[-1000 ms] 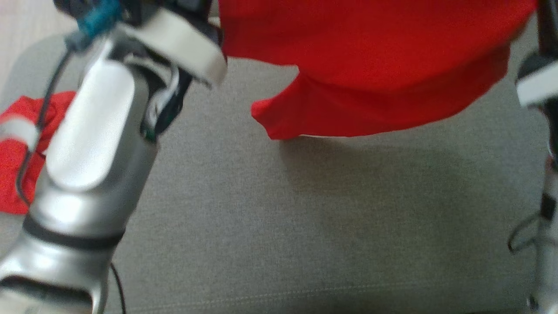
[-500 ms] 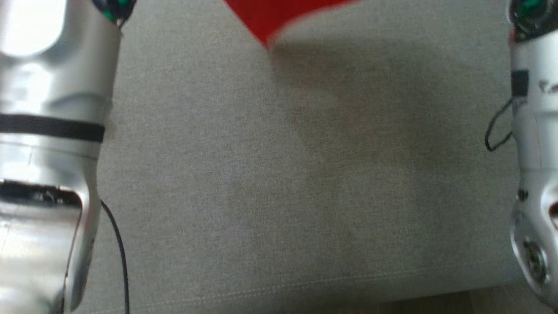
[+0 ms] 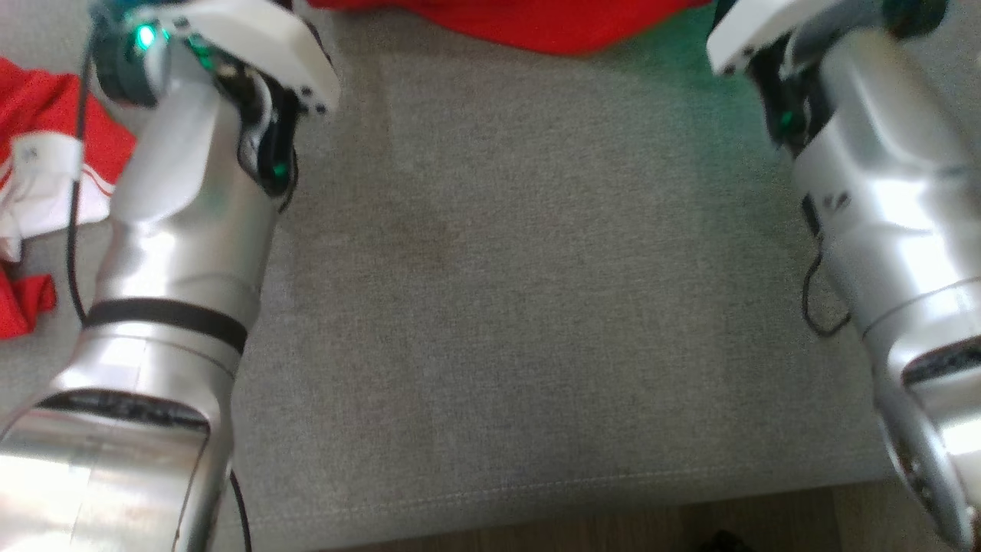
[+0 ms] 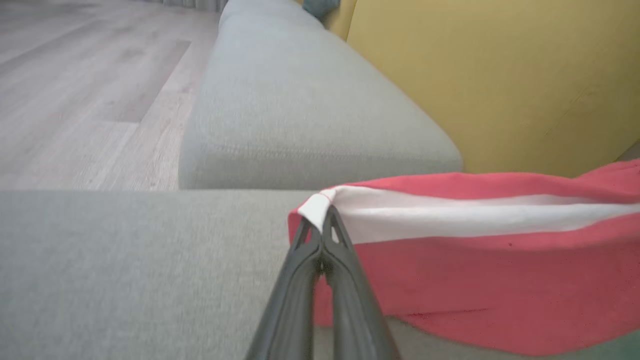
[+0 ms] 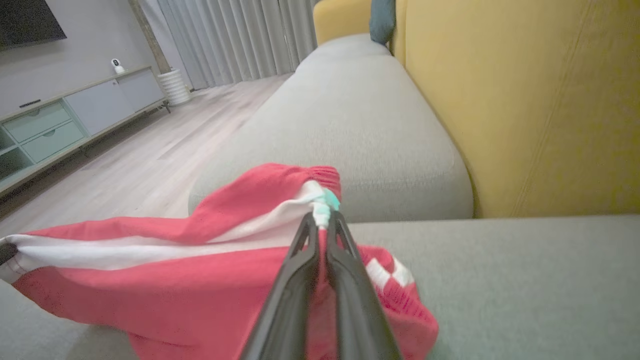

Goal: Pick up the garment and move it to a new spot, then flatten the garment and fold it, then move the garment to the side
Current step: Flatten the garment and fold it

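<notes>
Lying nearby: red cloth beside left arm.
Jaws: left gripper and right gripper pinched tight on garment edge.
Change: head camera shifted.

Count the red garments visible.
2. The held garment spans the head view's top, pinched by the left end effector and right end effector; a second garment lies crumpled at left, partly behind the arm.
</notes>
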Available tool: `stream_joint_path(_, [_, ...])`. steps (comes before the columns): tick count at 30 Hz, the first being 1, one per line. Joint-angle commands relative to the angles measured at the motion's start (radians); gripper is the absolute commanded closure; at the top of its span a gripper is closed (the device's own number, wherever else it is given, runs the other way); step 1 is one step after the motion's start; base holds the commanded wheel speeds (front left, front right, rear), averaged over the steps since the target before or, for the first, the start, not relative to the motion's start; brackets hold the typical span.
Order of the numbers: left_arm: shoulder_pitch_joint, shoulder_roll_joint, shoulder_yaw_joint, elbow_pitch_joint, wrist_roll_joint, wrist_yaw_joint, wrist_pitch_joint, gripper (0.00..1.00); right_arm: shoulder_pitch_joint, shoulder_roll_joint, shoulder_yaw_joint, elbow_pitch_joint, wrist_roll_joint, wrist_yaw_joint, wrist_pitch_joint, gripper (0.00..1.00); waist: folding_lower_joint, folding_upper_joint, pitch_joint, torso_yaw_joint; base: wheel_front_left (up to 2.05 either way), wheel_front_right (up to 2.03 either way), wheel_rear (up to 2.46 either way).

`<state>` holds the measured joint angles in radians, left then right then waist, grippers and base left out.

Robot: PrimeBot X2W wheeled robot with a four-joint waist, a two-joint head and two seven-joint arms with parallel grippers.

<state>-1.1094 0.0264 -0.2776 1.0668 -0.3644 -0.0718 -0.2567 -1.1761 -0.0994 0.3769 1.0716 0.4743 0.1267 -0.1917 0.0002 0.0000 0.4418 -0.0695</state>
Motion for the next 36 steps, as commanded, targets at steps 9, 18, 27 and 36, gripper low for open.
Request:
stream_joint_path(9, [0.193,0.024,0.024,-0.246,0.013,0.011,-0.005,1.0,0.212,-0.007,0.03,-0.084,0.012,0.004,-0.068,1.0,-0.0002,0.0,-0.002,-0.003,0.0,0.0,0.0])
stream_joint_path(18, [0.601,0.054,0.0,-0.61,0.147,-0.007,-0.005,1.0,0.67,-0.03,-0.161,-0.518,-0.159,0.004,-0.07,1.0,-0.0002,0.0,-0.092,0.002,0.0,0.0,0.0])
stream_joint_path(27, [0.938,0.084,-0.013,-0.867,0.192,0.012,-0.005,1.0,1.148,0.029,-0.323,-1.008,-0.307,0.004,0.127,1.0,-0.0002,0.0,-0.179,0.008,0.0,0.0,0.0])
stream_joint_path(36, [1.098,0.115,-0.003,-1.049,0.179,0.056,0.041,1.0,1.395,0.049,-0.368,-1.305,-0.285,0.004,0.316,1.0,-0.0002,0.0,-0.208,-0.01,0.0,0.0,0.0])
